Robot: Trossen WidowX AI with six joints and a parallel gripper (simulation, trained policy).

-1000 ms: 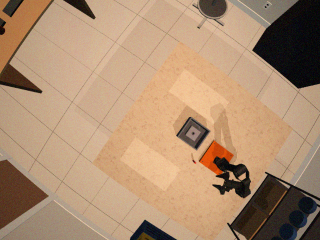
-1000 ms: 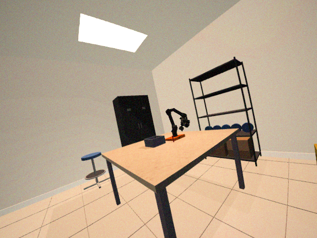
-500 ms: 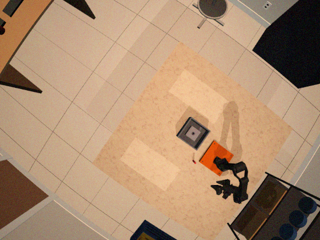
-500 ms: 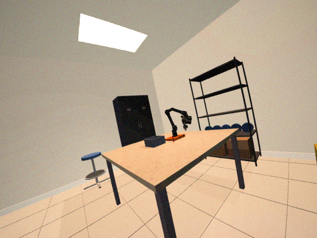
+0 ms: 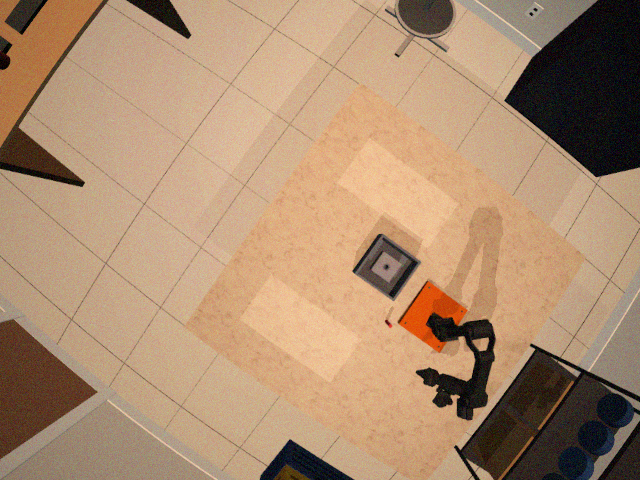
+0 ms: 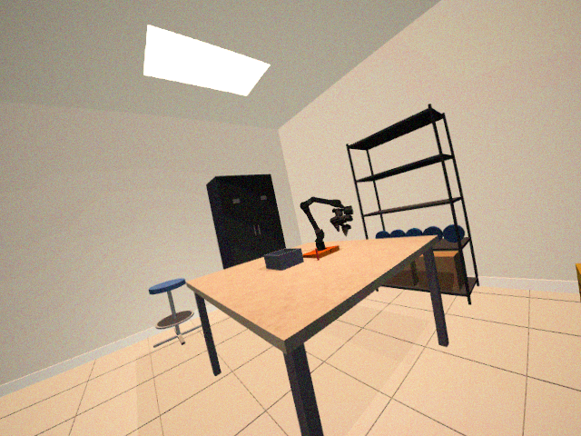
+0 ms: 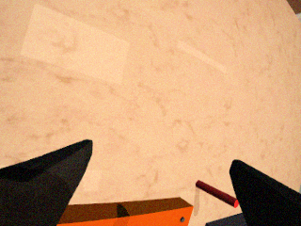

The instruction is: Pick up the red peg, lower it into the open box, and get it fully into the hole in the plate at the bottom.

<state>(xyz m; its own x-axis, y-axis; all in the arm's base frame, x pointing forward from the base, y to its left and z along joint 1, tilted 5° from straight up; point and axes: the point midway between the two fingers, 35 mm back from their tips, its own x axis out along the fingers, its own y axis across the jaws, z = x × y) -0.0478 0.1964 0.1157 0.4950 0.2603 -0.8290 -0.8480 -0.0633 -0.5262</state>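
- On the table, near the orange base, the peg lies on its side, outside the box.
- Up in the air, the gripper is spread wide, with nothing between its fingers.
- Inside the box, the plate shows its hole unfilled.
- Nothing looks achieved so far; reaching, grasping, lifting, lowering and full insertion all remain.

Claw farther from orange base
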